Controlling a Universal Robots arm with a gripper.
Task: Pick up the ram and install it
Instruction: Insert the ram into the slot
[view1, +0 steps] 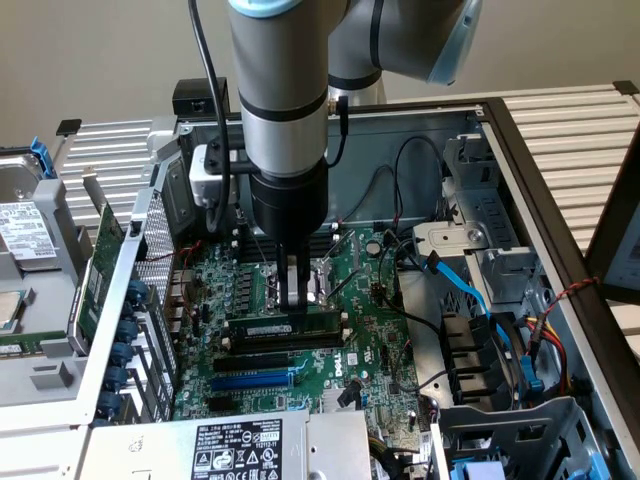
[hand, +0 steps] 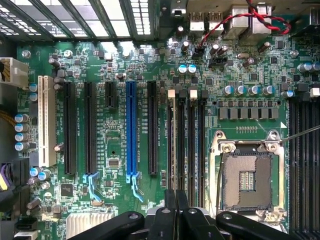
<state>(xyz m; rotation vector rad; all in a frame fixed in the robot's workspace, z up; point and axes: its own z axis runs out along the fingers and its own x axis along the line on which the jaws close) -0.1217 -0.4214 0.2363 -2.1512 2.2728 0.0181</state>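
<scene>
Bright, even overhead light casts only faint shadows.

Open for work: a pale slatted bench (view1: 580, 130) carries a computer case (view1: 460, 125) lying flat on its side at the centre of the exterior view. At nine o'clock, a labelled drive (view1: 22, 235) lies beside the case. Inside, the green motherboard (view1: 375, 345) bears the ram (view1: 285, 328) at its centre.

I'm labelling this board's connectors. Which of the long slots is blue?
The single blue slot, standing between black slots. Every other long slot is black, except one white slot.
</scene>
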